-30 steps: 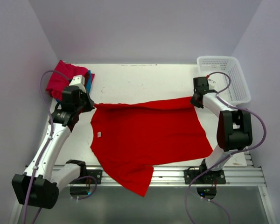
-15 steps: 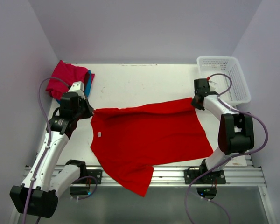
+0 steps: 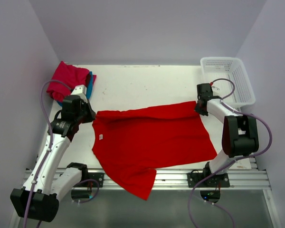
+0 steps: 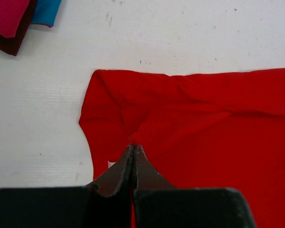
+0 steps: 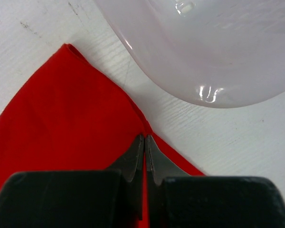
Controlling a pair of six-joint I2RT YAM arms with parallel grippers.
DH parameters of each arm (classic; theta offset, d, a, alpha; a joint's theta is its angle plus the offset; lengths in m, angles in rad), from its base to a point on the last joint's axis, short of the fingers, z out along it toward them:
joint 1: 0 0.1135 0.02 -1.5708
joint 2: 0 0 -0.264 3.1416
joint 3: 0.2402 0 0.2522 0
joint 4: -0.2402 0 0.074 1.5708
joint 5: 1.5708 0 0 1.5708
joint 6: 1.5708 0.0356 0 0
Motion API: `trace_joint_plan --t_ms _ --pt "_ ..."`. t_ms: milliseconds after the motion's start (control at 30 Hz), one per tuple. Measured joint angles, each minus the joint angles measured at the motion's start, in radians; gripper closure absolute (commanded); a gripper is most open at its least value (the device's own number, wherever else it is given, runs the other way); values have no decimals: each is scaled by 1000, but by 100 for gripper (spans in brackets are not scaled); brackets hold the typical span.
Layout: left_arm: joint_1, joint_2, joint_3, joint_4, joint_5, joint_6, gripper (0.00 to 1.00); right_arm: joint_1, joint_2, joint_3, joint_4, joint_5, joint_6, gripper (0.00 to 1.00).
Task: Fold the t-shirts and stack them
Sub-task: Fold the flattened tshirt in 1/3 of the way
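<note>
Two grippers pinch one shirt. The large bright red cloth t-shirt lies spread across the middle of the white table. One part of it droops over the near edge toward 6 o'clock.

The left gripper sits at the shirt's 10 o'clock corner. In the left wrist view its jaws are pressed together on a raised pucker of red fabric, with creases fanning away toward 12 and 2 o'clock.

The right gripper is at the shirt's 2 o'clock corner. Its wrist view shows the jaws clamped tight on the folded red edge, which runs off toward 10 o'clock.

A fold ridge spans the shirt's far edge between the two grippers.

At the table's 10 o'clock corner lies the crimson-pink cloth t-shirt. The teal-blue cloth t-shirt peeks out from under its 3 o'clock side, and both lie near the left gripper but apart from the red shirt.

The white plastic mesh basket stands at the table's 2 o'clock corner, just beside the right gripper.
</note>
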Motion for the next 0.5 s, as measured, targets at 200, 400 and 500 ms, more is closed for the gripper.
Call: trace_joint_plan --t_ms 200,400,500 --pt "0 0 -2 0 0 0 98 0 0 -18 1 -11 0 91" --pt "-1 -9 -15 -5 5 -16 0 0 0 -18 1 -22 5 40" --pt "-1 -40 -14 -10 4 -35 0 0 0 -18 -3 -23 3 37"
